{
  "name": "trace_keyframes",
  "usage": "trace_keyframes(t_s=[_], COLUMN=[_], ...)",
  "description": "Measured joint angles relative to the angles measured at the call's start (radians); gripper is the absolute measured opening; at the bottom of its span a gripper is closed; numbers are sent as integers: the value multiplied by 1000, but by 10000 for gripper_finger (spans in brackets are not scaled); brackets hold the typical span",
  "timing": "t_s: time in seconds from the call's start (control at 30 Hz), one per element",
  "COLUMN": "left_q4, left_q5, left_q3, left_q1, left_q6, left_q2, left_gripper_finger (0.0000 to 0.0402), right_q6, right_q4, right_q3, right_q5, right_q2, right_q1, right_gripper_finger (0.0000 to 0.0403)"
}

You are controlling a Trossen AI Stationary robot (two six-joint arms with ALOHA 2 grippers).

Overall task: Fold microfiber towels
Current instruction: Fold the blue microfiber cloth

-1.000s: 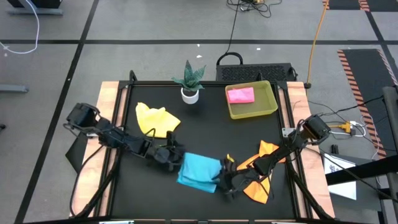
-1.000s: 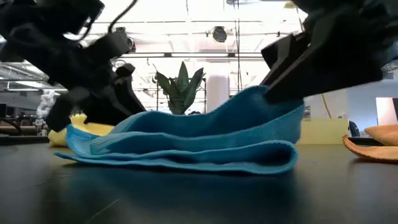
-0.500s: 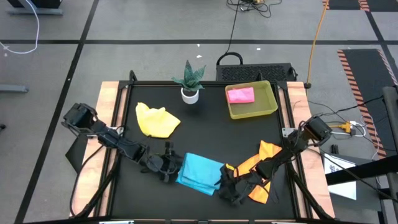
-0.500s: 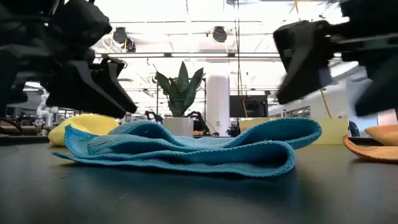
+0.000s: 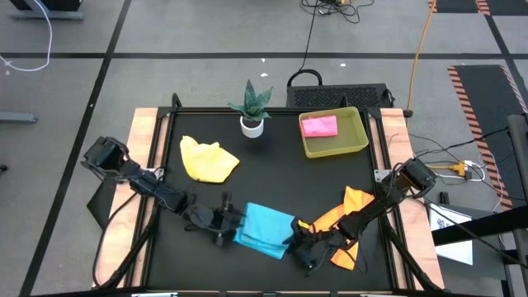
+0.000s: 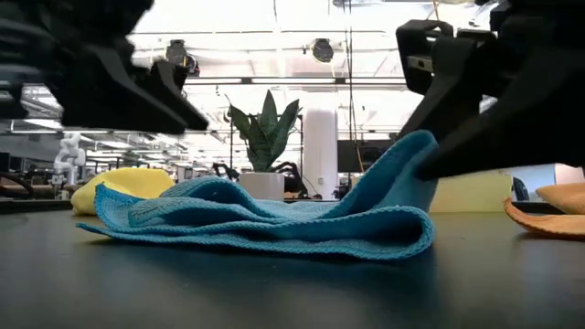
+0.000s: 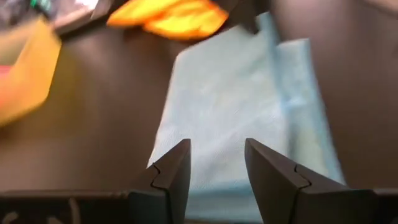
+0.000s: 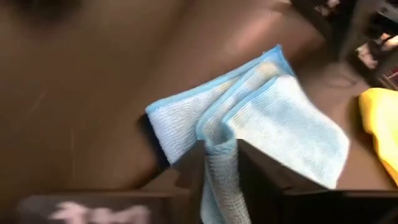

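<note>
The light blue towel (image 5: 266,229) lies folded in layers near the table's front middle. My right gripper (image 5: 291,242) is shut on its right end, which stands raised (image 6: 413,155). My left gripper (image 7: 217,167) hovers open just off the towel's left edge (image 5: 239,227), clear of the cloth. The yellow towel (image 5: 208,159) lies crumpled at the back left. Under my right arm, at the front right, the orange towel (image 5: 349,223) lies spread out. In the yellow-green tray (image 5: 355,140) lies the folded pink towel (image 5: 320,126). My right gripper pinches a strip of the blue towel's upper layer (image 8: 219,148) between its two fingers (image 8: 260,175), at the towel's right end. The fingers slant down from the table's right side. That end is pulled up in a peak, while the rest of the towel lies on the table.
A small potted plant (image 5: 252,109) stands at the back middle of the black mat. The tray sits at the back right. Bare mat lies between the yellow towel and the tray, and in front of the blue towel.
My right gripper let the blue towel's raised right end drop flat. It then rolled, shut on that end again and drew it up into a peak. My left gripper has drawn back from the towel's left edge, toward the near edge and a little up.
</note>
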Motion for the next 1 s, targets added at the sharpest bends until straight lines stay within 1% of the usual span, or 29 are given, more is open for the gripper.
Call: trace_keyframes(t_s=[0.1, 0.13, 0.17, 0.23, 0.4, 0.47, 0.6, 0.73, 0.8, 0.87, 0.93, 1.0], left_q4=[61, 83, 110, 156, 289, 321, 317, 308, 279, 252, 225, 217], left_q5=[35, 37, 37, 56, 218, 247, 249, 252, 270, 299, 297, 282], left_q3=[0, 0, 0, 0, 1, 20, 84, 170, 211, 251, 282, 309], left_q1=[-14, -18, -21, -23, 3, 22, 64, 107, 121, 131, 133, 133], left_q6=[70, 82, 90, 113, 193, 192, 123, 39, 24, 18, -7, -32], left_q2=[0, 0, 0, 0, 51, 88, 156, 221, 246, 278, 307, 333], left_gripper_finger=[154, 154, 154, 154, 157, 166, 205, 260, 290, 319, 343, 358], right_q6=[0, 0, 3, 26, 37, 37, 37, 60, 87, 105, 116, 115], right_q4=[2, 2, 5, 22, 57, 90, 117, 106, 97, 90, 87, 81], right_q3=[0, 0, 0, 0, 0, 0, 0, 0, 0, 0, 0, 0], right_q5=[7, 8, 11, 67, 238, 245, 243, 244, 249, 287, 327, 351], right_q2=[0, 0, 0, -2, -50, -68, -87, -87, -87, -87, -87, -87], right_q1=[-2, -5, -8, -12, -28, -38, -55, -61, -61, -61, -60, -58], right_gripper_finger=[21, 11, 8, 12, 4, 4, 2, 2, 1, 1, 1, 1])
